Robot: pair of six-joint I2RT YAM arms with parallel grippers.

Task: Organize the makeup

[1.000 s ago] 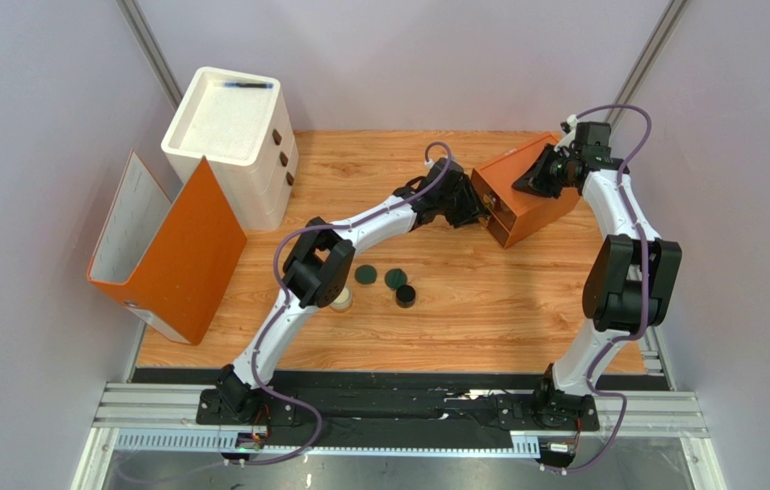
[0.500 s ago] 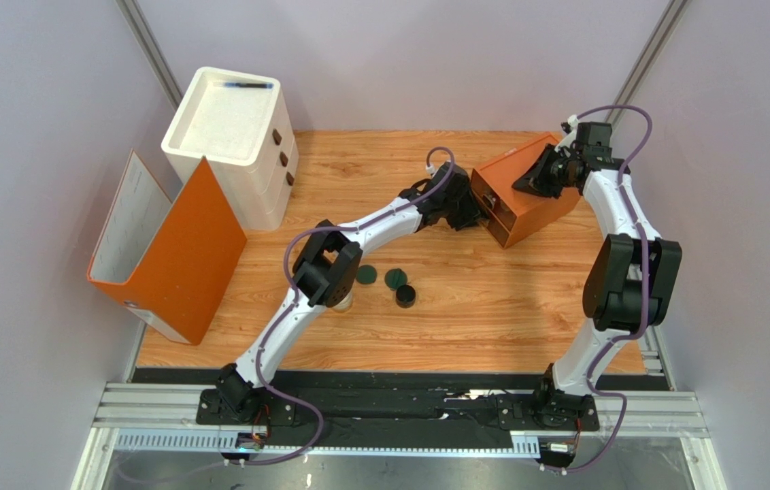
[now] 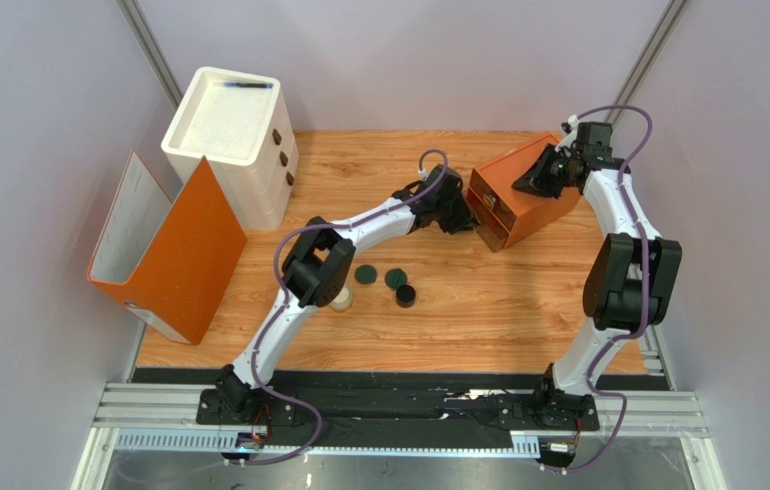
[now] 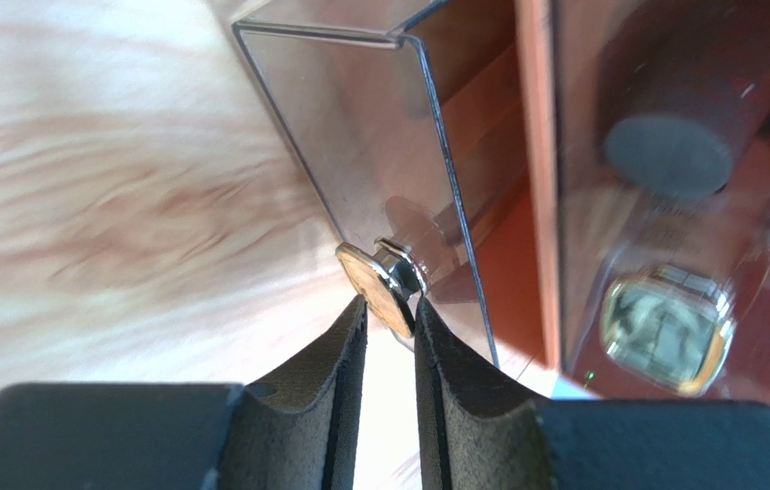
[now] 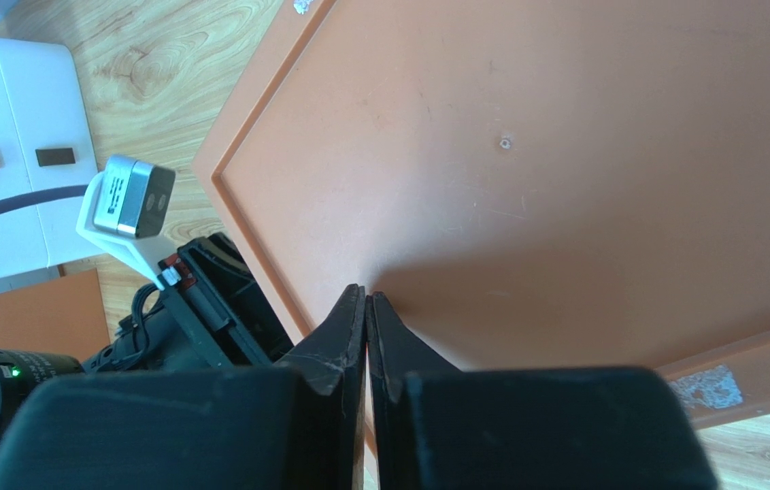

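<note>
Left wrist view: my left gripper (image 4: 390, 319) has its fingers narrowly apart on either side of the metal knob (image 4: 383, 289) on the orange drawer box (image 3: 518, 196); I cannot tell whether they pinch it yet. My right gripper (image 5: 368, 306) is closed, tips pressed on the box's top, steadying it, I judge. The step in hand is opening the drawer. The green discs (image 3: 366, 274), black jar (image 3: 405, 296) and cream jar (image 3: 342, 298) sit on the table (image 3: 481, 316) by my left elbow. Next I must clamp firmly and pull straight out.
</note>
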